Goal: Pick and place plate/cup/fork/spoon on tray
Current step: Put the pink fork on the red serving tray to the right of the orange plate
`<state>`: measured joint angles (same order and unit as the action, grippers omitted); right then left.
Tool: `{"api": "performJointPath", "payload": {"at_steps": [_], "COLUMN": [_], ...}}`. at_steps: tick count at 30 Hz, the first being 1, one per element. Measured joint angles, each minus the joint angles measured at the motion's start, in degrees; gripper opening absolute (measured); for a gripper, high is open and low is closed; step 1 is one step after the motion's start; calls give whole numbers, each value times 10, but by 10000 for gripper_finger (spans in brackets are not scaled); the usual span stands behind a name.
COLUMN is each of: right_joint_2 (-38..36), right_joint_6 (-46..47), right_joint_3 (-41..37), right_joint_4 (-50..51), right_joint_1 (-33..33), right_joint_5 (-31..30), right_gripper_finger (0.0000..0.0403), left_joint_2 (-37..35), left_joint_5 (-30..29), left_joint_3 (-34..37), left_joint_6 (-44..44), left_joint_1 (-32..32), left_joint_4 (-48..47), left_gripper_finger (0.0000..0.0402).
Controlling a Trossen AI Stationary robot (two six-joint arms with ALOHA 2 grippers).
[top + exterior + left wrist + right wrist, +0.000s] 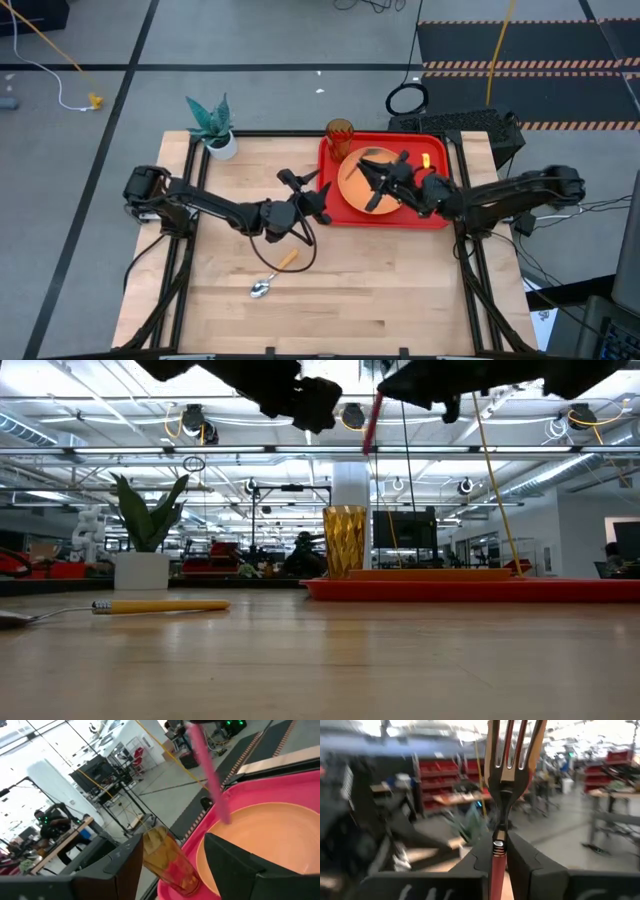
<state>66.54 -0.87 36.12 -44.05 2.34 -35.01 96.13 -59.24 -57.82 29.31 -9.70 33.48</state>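
Observation:
The red tray lies at the table's far right. On it are the orange plate and, in its far left corner, the amber cup, which also shows in the low view. My right gripper is above the plate, shut on the fork. The fork's red handle hangs down over the plate. My left gripper is open and empty, just left of the tray. The spoon lies flat on the bare wood nearer the front. My right gripper pinches the fork's red handle just below its metal collar between its two fingers. The fingers come level from the table's right side and lie across the fork. The fork stands upright, tines up. Its handle end hangs clear above the plate.
A white pot with a teal plant stands at the table's far left corner. A dark cable loop hangs by my left gripper, above the spoon's handle. Bare wood lies along the table's near side.

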Motion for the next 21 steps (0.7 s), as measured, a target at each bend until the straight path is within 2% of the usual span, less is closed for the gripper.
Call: {"api": "performJointPath", "payload": {"at_steps": [6, 10, 15, 21], "right_joint_2": [-64, -96, -112, -120], "right_joint_6": [58, 113, 199, 330], "right_joint_3": [0, 0, 0, 0], "right_joint_4": [170, 263, 354, 482], "right_joint_1": [44, 76, 107, 113], "right_joint_5": [-111, -162, -188, -184], "right_gripper_finger": [20, 20, 20, 20], "left_joint_2": [-57, -91, -119, -135], "left_joint_5": [0, 0, 3, 4], "left_joint_3": [0, 0, 0, 0], "left_joint_6": [-59, -106, -143, -167], "left_joint_1": [-2, -2, -3, -6], "left_joint_4": [-100, -165, -215, -244], "left_gripper_finger": [214, 214, 214, 214]}}
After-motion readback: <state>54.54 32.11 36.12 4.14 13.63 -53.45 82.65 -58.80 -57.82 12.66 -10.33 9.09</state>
